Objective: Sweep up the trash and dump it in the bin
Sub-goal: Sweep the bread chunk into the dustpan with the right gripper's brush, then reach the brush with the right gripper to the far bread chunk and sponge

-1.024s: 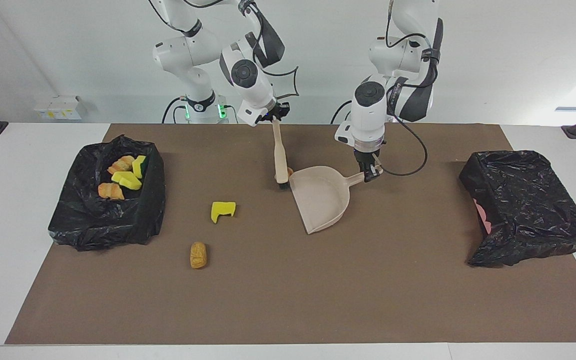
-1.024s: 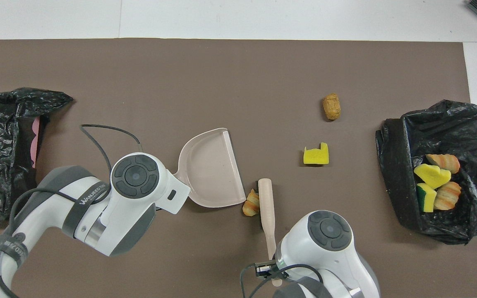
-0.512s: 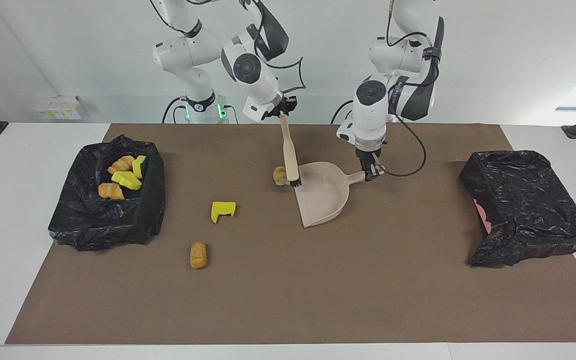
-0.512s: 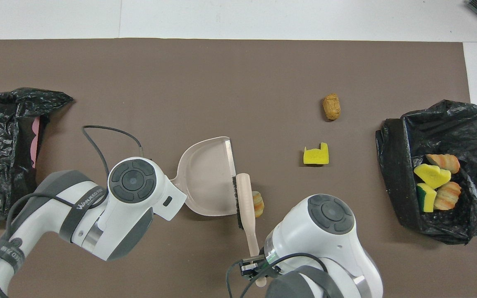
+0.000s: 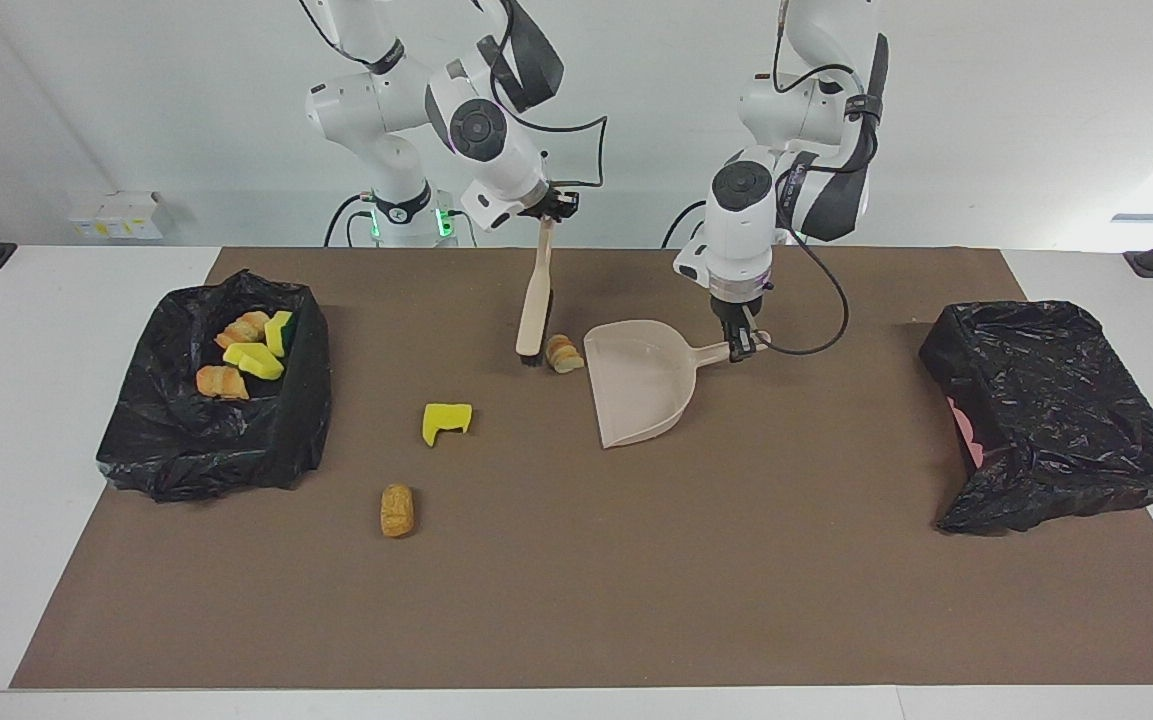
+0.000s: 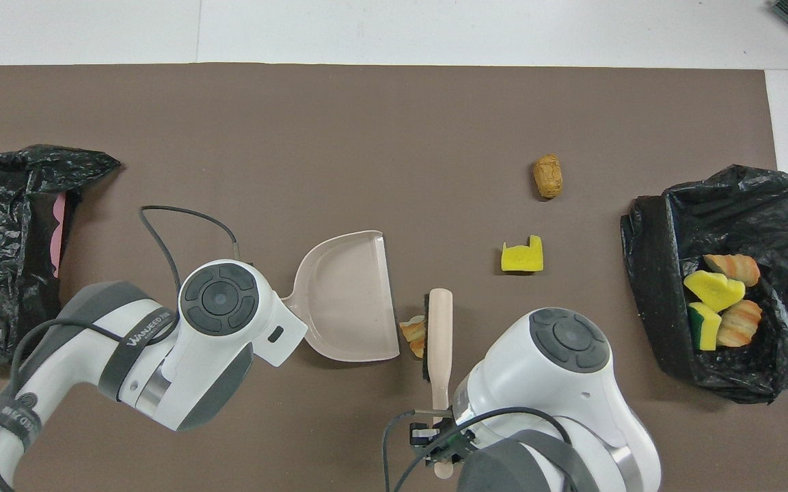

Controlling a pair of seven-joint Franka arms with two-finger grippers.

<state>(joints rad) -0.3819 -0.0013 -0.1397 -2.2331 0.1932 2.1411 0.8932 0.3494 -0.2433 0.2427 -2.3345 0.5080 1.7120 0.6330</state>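
My right gripper (image 5: 548,208) is shut on the handle of a beige brush (image 5: 534,300) whose bristles are lifted off the mat. A striped toy croissant (image 5: 564,353) lies between the brush (image 6: 439,328) and the mouth of the beige dustpan (image 5: 641,385). My left gripper (image 5: 742,346) is shut on the dustpan's handle, and the pan (image 6: 349,294) lies flat and holds nothing. A yellow sponge chunk (image 5: 446,420) and a tan bread roll (image 5: 397,510) lie loose, farther from the robots. The black-lined bin (image 5: 286,430) at the right arm's end holds several trash pieces (image 5: 246,355).
A second black-lined bin (image 5: 1056,410) stands at the left arm's end of the brown mat, with a pink patch on its side. A black cable loops from the left wrist over the mat beside the dustpan's handle.
The brush swung across the croissant toward the dustpan, then came back to the croissant's side toward the right arm's end. The dustpan turned slightly and shifted a little.
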